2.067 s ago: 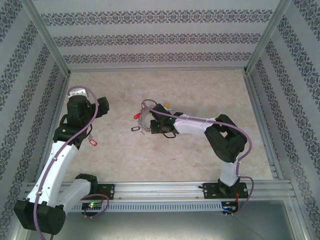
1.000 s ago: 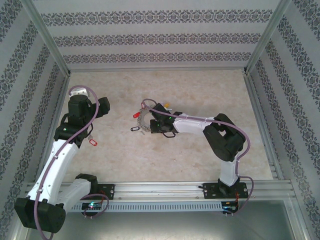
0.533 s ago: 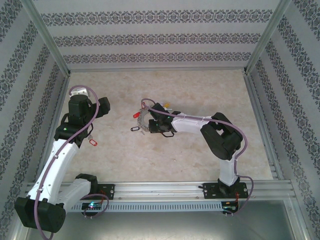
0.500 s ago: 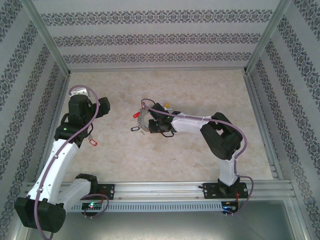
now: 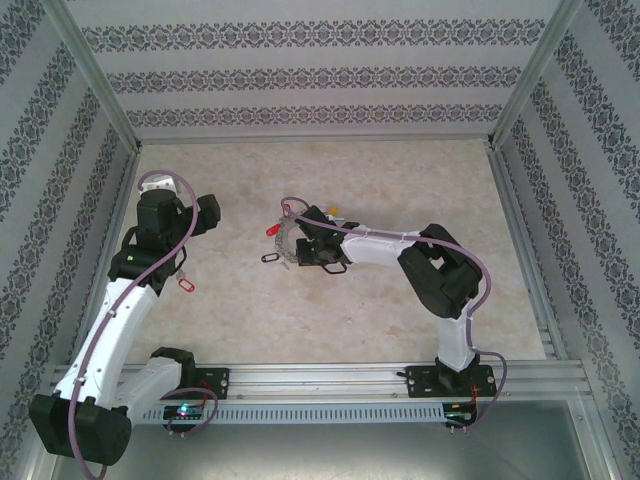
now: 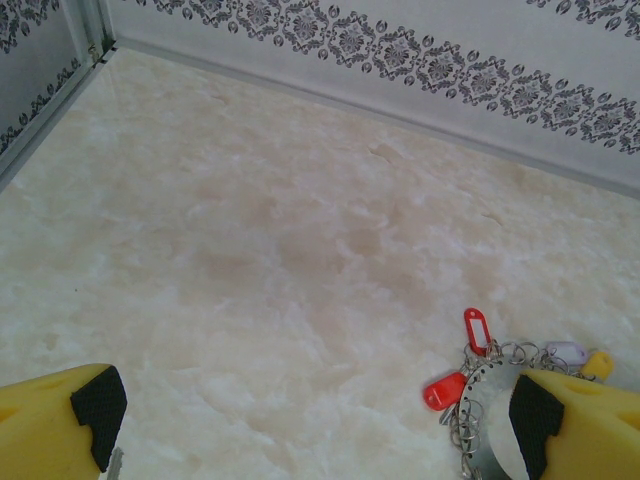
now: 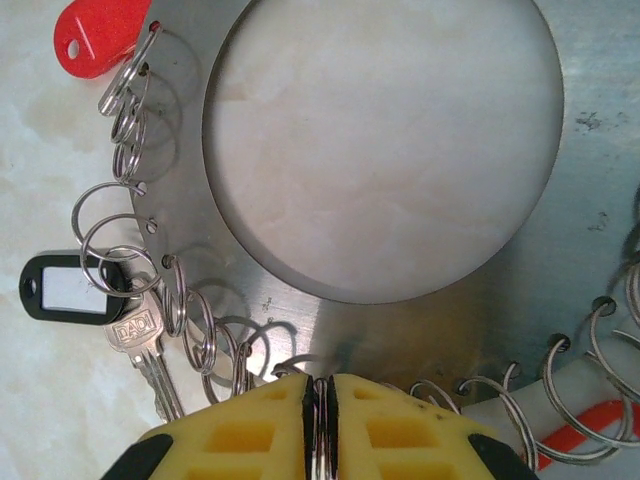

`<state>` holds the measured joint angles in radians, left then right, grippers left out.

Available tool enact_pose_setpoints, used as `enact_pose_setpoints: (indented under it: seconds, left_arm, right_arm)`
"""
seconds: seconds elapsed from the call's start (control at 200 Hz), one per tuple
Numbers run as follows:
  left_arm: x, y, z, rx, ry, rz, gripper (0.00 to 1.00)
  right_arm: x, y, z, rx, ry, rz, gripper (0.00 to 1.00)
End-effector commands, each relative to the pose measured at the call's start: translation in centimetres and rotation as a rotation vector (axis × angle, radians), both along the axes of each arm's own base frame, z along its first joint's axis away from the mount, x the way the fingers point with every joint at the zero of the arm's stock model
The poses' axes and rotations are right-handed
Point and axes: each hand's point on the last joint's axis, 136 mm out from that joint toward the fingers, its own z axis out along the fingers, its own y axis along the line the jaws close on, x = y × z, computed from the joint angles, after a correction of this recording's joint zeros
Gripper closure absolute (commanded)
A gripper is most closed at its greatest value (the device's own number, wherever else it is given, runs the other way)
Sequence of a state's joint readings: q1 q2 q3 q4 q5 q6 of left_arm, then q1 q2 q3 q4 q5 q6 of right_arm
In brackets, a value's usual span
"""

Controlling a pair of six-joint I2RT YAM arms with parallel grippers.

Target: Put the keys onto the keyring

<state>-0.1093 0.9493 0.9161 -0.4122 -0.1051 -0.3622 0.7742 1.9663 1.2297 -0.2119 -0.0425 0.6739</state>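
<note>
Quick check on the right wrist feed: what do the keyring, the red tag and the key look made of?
Keyring: flat grey metal, likely steel; dull brushed sheen, fine scratches. Red tag: plastic, by its glossy, moulded, evenly coloured body. Key: silvery metal, stamped lettering, bright plating perhaps. Split rings: shiny steel-like wire.

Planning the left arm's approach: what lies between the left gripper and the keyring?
Bare marble tabletop, seen in the top view. The open left gripper is apart from the keyring, whose red tag sticks out on that side.

Matt grey metal keyring (image 7: 590,230)
</note>
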Motion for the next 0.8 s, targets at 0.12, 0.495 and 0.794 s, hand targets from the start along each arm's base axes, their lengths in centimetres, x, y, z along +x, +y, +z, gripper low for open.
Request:
enact_pose_setpoints:
  seconds: [0.12, 0.495, 0.794]
  left_arm:
    - [0.3, 0.1, 0.7, -0.022, -0.023, 0.008, 0.01]
    - [0.3, 0.1, 0.9, -0.023, -0.029, 0.011, 0.01]
    - [0.5, 0.0, 0.6, -0.031, -0.025, 0.006, 0.01]
  right_arm:
    - [1.1, -0.8, 0.3, -0.020, -0.034, -0.025, 0.85]
    - [1.3, -1.1, 0.8, 0.002, -0.060, -0.051, 0.84]
    - [1.3, -1.7, 1.5, 0.002, -0.101, -0.057, 0.89]
